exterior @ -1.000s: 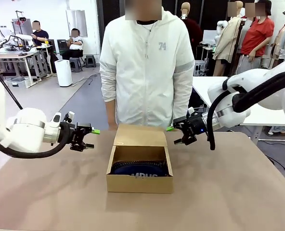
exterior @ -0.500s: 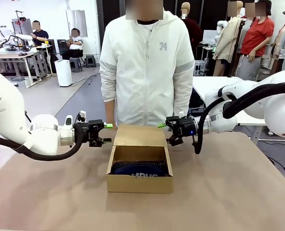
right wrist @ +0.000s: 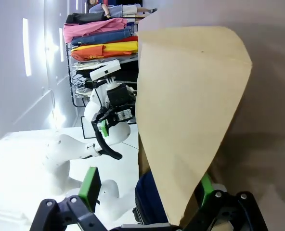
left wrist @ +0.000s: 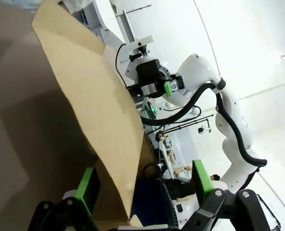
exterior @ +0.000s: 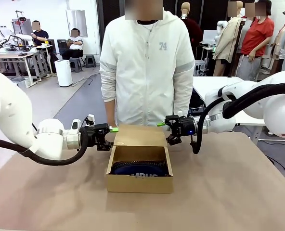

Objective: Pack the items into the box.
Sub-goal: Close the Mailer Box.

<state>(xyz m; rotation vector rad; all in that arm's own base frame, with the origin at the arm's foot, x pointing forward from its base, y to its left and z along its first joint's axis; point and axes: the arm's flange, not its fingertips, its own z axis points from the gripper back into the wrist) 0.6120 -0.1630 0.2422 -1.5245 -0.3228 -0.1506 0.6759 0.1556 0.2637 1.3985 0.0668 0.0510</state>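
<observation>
The brown cardboard box (exterior: 140,182) sits mid-table, its flap lid (exterior: 139,136) standing up at the back. Inside it lies the navy pouch (exterior: 141,168) with white lettering. My left gripper (exterior: 110,131) is open at the lid's left edge. In the left wrist view the lid's (left wrist: 84,110) corner reaches between the green pads (left wrist: 87,188) without touching them, beside the pouch (left wrist: 149,202). My right gripper (exterior: 163,126) is open at the lid's right edge. The right wrist view has the lid (right wrist: 186,106) between its fingers (right wrist: 90,185), above the pouch (right wrist: 149,202).
A person in a white jacket (exterior: 147,67) stands at the far edge right behind the box, arms down. Bare brown table (exterior: 229,192) lies on both sides and in front of the box. A white table (exterior: 258,113) stands at the back right.
Both grippers have closed in on the lid from the sides. The left one kept moving right to the lid's edge; the right one moved left, then held still. Jaws stayed open.
</observation>
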